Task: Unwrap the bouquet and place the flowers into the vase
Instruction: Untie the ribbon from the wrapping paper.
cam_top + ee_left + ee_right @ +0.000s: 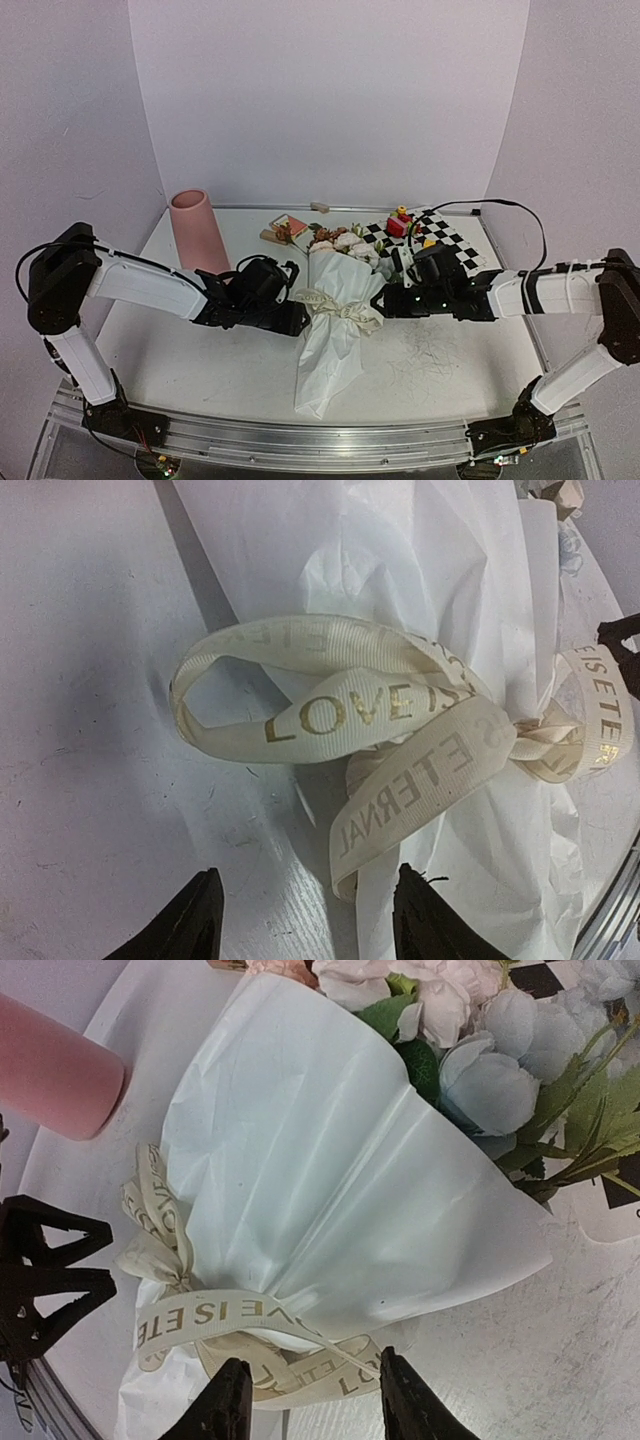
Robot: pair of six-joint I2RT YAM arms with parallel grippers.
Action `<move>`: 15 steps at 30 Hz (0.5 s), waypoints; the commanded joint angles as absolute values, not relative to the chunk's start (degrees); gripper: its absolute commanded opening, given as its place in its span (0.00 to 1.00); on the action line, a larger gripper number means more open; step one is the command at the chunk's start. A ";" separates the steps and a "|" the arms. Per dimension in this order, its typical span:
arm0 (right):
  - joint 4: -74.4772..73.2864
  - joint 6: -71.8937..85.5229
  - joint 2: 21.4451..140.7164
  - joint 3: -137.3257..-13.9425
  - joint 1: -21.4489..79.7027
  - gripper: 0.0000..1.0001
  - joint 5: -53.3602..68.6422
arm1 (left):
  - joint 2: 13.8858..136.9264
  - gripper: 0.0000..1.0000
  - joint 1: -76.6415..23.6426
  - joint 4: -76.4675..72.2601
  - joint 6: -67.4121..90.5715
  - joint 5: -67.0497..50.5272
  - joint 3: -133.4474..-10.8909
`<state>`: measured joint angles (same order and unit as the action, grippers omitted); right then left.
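Cream ribbon [390, 710] was tied in a bow round the white paper [330, 1190] of the bouquet [335, 310], so the unwrapping looked barely begun. One tail lay ungripped between the parted jaws of the left gripper [308, 875], and a loop filled the gap of the right gripper [310, 1360], though whether it pinched could not be told. Beyond both grippers the flowers [480, 1070] poked from the paper, none in the vase [197, 232] standing upright past the left gripper; a checkered mat [450, 240] with toy blocks [400, 222] lay beyond the right one, blocking nothing.

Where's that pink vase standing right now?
In the overhead view, the vase stands upright at the back left of the table, just behind the left arm and left of the wrapped bouquet.
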<state>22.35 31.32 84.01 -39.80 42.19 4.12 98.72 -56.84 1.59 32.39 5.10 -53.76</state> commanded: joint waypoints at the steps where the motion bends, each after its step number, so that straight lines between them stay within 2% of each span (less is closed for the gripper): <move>1: 22.24 25.46 86.91 -42.60 42.32 0.45 5.97 | 100.46 0.60 -56.78 1.67 30.50 4.31 -57.52; 10: 22.03 20.97 90.75 -46.52 42.32 0.43 6.30 | 102.40 0.54 -56.79 1.70 30.31 4.58 -59.24; 15: 21.83 20.65 90.56 -46.90 42.34 0.15 6.41 | 103.64 0.47 -56.78 1.70 30.24 4.46 -60.46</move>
